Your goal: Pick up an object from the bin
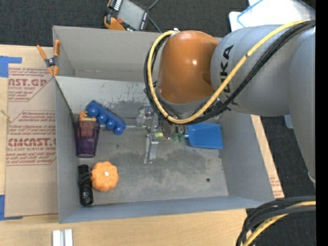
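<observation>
Your gripper (148,135) hangs low over bare floor in the middle of the bin (179,173), its fingers spread with nothing between them. Just to its right you have a blue flat block (206,136), partly under the arm. Near its left lies a knobbly blue toy (105,118), then a purple cup (87,140). Farthest from it, lower left, sit an orange ball (104,176) and a black bar (84,186)
</observation>
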### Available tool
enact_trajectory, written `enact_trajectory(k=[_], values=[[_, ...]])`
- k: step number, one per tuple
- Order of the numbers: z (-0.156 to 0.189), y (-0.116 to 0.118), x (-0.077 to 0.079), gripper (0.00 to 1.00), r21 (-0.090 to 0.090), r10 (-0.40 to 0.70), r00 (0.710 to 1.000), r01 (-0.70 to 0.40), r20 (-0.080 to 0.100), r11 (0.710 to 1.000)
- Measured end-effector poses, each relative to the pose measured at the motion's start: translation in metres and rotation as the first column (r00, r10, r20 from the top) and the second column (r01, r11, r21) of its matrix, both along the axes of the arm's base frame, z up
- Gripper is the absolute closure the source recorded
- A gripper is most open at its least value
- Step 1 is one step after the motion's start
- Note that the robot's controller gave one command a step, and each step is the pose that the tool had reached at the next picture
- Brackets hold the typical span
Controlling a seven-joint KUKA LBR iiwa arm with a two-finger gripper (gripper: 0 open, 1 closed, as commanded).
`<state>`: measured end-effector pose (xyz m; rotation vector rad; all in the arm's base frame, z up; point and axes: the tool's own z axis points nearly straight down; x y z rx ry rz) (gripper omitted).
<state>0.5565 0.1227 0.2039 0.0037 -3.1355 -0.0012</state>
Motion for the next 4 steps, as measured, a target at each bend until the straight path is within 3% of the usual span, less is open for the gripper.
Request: enact_trajectory(k=[1,2,3,4], values=[[0.005,-0.001,0.002,0.00,0.001,-0.002,1.000,0.002,0.008,1.000],[-0.126,0.077,-0.026,0.00,-0.003,0.040,0.999,-0.040,0.002,0.999],[-0.047,0.069,-0.042,0.00,0.001,0.094,0.995,-0.094,0.019,0.996],[-0.105,0.104,-0.077,0.00,-0.001,0.057,0.998,-0.057,0.001,0.998]])
